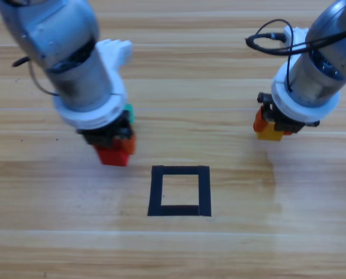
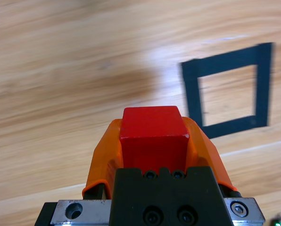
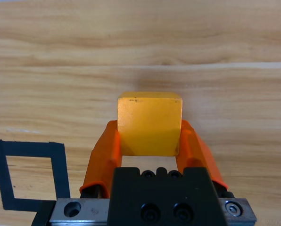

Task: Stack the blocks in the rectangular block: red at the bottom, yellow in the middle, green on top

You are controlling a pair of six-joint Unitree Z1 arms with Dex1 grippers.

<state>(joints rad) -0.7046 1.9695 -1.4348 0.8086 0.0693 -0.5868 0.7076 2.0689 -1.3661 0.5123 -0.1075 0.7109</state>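
Between the left gripper's point(image 2: 153, 141) orange fingers sits the plain red cube point(image 2: 153, 136), squeezed tight, up-left of the dark tape square point(image 1: 180, 190). The right gripper point(image 3: 150, 141) pinches the yellow cube point(image 3: 150, 123). A bit of green cube point(image 1: 129, 113) peeks out behind the left fingers.

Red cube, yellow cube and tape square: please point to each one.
red cube point(image 2: 152, 123), left wrist view, top face.
yellow cube point(image 3: 149, 127), right wrist view, facing side.
tape square point(image 1: 157, 190), high view, left strip.

Wooden table point(image 1: 231, 250) — pale planks, grain running across.
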